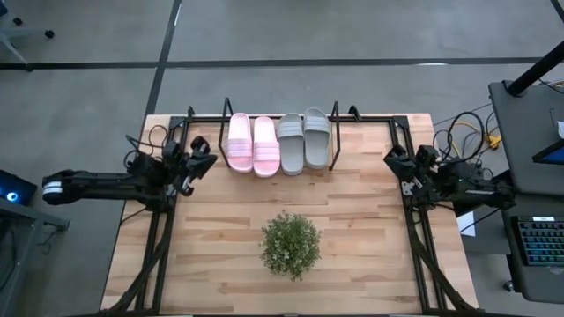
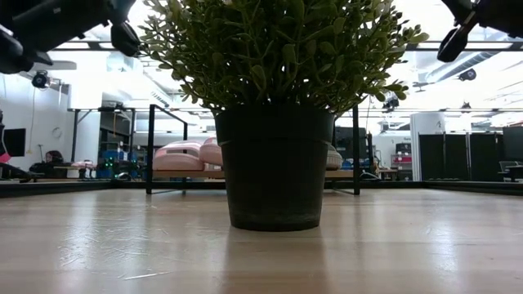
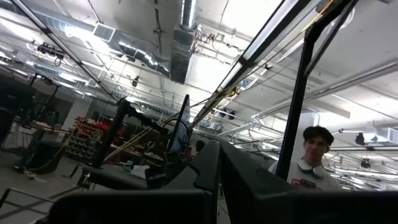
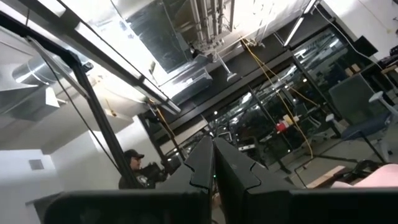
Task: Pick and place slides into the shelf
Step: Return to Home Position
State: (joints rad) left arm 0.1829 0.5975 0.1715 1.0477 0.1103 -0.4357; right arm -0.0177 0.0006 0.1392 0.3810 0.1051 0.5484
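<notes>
Four slides lie side by side on the shelf [image 1: 334,145] at the table's far edge, soles on its board: two pale pink [image 1: 239,141] [image 1: 265,146] and two grey [image 1: 290,143] [image 1: 316,136]. In the low view the pink slides [image 2: 185,155] show behind the plant, between the shelf's black rails [image 2: 150,147]. My left gripper [image 1: 204,161] [image 3: 217,163] hovers shut over the table's left side, left of the shelf. My right gripper [image 1: 393,158] [image 4: 213,163] hovers shut over the right side, right of the shelf. Both point upward and hold nothing.
A bushy green plant [image 1: 290,244] in a dark pot [image 2: 274,167] stands in the middle of the table, nearer than the shelf. Black frame bars run along the table's left and right sides. A person [image 3: 317,155] stands in the room beyond the table.
</notes>
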